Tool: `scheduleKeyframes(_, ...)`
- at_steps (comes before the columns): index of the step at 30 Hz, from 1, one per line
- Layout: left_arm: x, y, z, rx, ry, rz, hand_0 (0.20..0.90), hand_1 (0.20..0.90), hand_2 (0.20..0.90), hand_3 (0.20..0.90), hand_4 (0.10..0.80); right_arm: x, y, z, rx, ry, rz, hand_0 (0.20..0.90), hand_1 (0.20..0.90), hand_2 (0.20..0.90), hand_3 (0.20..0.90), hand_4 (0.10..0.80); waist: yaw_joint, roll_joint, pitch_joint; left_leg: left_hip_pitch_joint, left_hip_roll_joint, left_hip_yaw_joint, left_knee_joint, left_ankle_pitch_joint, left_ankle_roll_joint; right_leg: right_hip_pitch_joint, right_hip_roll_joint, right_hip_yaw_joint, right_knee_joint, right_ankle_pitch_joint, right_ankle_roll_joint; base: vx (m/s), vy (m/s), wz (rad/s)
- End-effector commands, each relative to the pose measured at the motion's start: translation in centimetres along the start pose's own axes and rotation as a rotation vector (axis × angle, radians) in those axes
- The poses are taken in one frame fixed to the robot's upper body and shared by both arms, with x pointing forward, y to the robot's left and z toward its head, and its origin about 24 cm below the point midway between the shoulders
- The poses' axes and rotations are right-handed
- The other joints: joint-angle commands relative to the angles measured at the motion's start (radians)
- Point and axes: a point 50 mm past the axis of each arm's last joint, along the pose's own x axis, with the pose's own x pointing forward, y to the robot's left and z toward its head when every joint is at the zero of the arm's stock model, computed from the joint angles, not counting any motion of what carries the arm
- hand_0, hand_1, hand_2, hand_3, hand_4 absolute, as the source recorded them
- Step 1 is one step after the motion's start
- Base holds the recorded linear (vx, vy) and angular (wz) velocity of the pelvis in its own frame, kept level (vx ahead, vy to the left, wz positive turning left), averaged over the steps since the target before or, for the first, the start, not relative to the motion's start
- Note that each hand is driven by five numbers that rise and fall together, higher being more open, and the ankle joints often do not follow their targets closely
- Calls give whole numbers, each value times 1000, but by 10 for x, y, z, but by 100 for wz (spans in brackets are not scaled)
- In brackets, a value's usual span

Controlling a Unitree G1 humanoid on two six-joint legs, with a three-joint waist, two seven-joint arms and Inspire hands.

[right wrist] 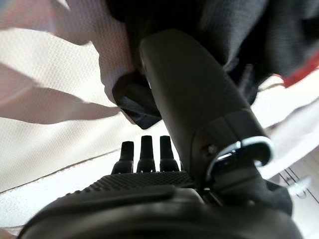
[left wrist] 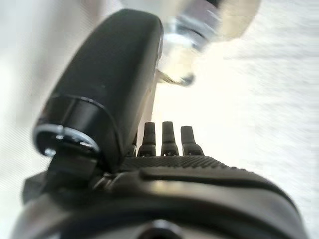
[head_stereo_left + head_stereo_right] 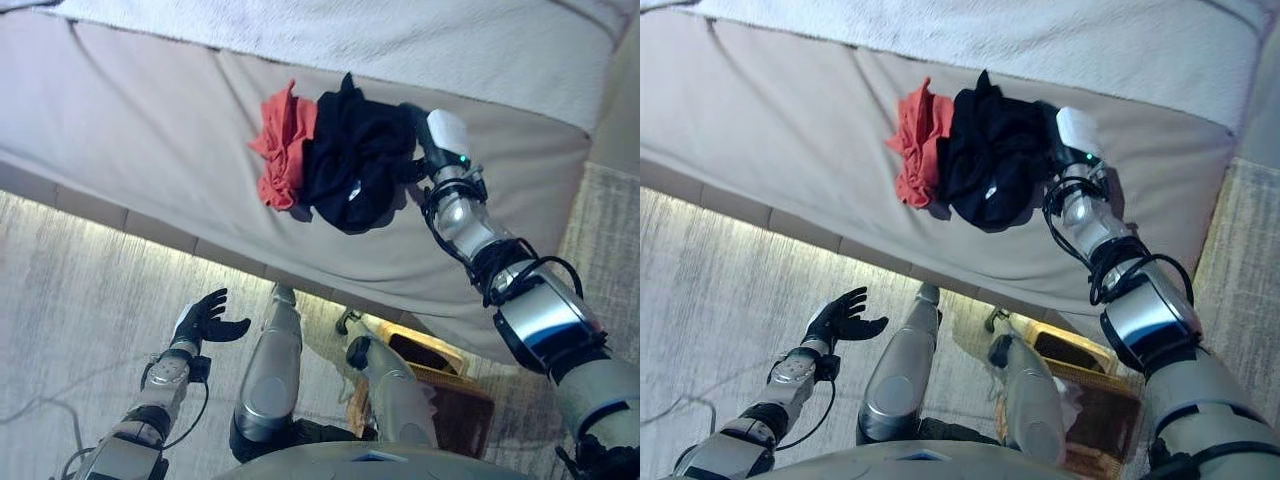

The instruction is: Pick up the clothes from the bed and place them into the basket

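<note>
A crumpled black garment (image 3: pixel 355 165) and a red garment (image 3: pixel 285 150) lie touching each other on the beige bed (image 3: pixel 150 120). My right hand (image 3: pixel 420 148) is stretched out to the right edge of the black garment and is open, its fingers free of the folds. In the right wrist view the hand (image 1: pixel 149 199) lies over the sheet and its thumb (image 1: pixel 184 99) presses into the black cloth (image 1: pixel 239 45). My left hand (image 3: pixel 208 320) is open and empty, held low over the floor. A brown wicker basket (image 3: pixel 432 352) stands on the floor by the bed.
A white blanket (image 3: pixel 400 40) covers the far part of the bed. The bed's near edge (image 3: pixel 150 225) runs slantwise across the view. Pale wood-grain floor (image 3: pixel 70 300) lies to the left. A strip of grey rug (image 3: pixel 610 230) shows at the right.
</note>
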Motion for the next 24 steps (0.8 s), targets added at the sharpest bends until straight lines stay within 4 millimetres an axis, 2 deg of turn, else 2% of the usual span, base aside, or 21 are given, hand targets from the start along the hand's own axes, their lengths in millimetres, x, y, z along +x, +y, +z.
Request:
scheduleKeyframes(1, -12, 6, -14, -26, 0, -2, 900, 900, 900, 900, 800, 18, -46, 6, -73, -60, -135, 900, 900, 900, 900, 800, -12, 43, -47, -141, -63, 111, 205, -123, 111, -83, -20, 28, 114, 10, 15, 67, 7, 14)
scheduleKeyframes(5, -9, 4, -5, -60, -34, -3, 900, 900, 900, 900, 800, 31, -72, 21, -13, -113, -167, 900, 900, 900, 900, 800, -3, 73, -24, -242, -61, 101, 301, -141, 124, -199, -44, 54, 231, -23, 7, -6, 20, 9)
scheduleKeyframes(8, -11, 1, -6, -78, -44, -16, 900, 900, 900, 900, 800, 35, -91, 45, 112, -254, -210, 900, 900, 900, 900, 800, -6, 95, -11, -302, -65, 98, 352, -154, 135, -271, -47, 75, 299, -47, -4, -27, 30, 3)
scheduleKeyframes(11, -13, 4, -7, -89, -41, -12, 900, 900, 900, 900, 800, 34, -96, 56, 180, -316, -219, 900, 900, 900, 900, 800, -11, 102, -7, -318, -64, 97, 365, -157, 135, -290, -42, 80, 324, -60, -11, -4, 31, -11)
scheduleKeyframes(12, -14, 7, -8, -94, -36, -9, 900, 900, 900, 900, 800, 33, -95, 60, 206, -336, -205, 851, 851, 851, 842, 742, -15, 101, -9, -313, -61, 97, 358, -154, 134, -289, -36, 83, 325, -65, -14, 0, 0, 0)
scheduleKeyframes(13, -15, 8, -9, -95, -35, -10, 900, 900, 900, 900, 800, 32, -95, 60, 207, -343, -203, 672, 672, 672, 634, 534, -16, 101, -9, -310, -59, 98, 355, -153, 133, -288, -34, 84, 325, -67, -14, 0, 0, 0)
scheduleKeyframes(14, -15, 10, -9, -96, -32, -7, 900, 900, 900, 900, 800, 30, -93, 61, 215, -346, -204, 556, 556, 556, 499, 399, -19, 100, -9, -301, -58, 96, 347, -149, 132, -278, -28, 85, 319, -68, -17, 0, 0, 0)
scheduleKeyframes(15, -16, 11, -11, -98, -29, -4, 900, 900, 900, 900, 800, 30, -92, 60, 224, -341, -200, 300, 300, 300, 200, 100, -20, 101, -9, -294, -58, 94, 342, -148, 131, -270, -25, 85, 314, -67, -18, 49, -9, -8)
scheduleKeyframes(18, -20, 14, -18, -96, -18, -3, 900, 900, 900, 900, 800, 29, -91, 46, 265, -270, -227, 300, 300, 300, 200, 100, -19, 102, -14, -258, -55, 89, 332, -146, 122, -220, -19, 74, 284, -66, -23, 77, -33, -15)
scheduleKeyframes(21, -21, 16, -19, -91, -22, -4, 900, 900, 900, 900, 800, 29, -92, 31, 286, -195, -249, 300, 300, 300, 200, 100, -20, 100, -25, -215, -50, 86, 300, -140, 114, -165, -6, 68, 238, -61, -24, 41, -26, 49)
scheduleKeyframes(23, -20, 15, -18, -88, -26, -5, 900, 900, 900, 900, 800, 29, -92, 23, 290, -155, -267, 300, 300, 300, 200, 100, -20, 99, -30, -195, -50, 84, 281, -135, 109, -138, 1, 67, 209, -56, -24, -22, -15, -45)
scheduleKeyframes(24, -20, 16, -17, -90, -28, -2, 900, 900, 900, 900, 800, 28, -95, 16, 307, -123, -283, 300, 300, 300, 200, 100, -22, 98, -36, -186, -49, 86, 244, -93, 109, -122, 5, 56, 165, -19, -33, -70, 1, 3)
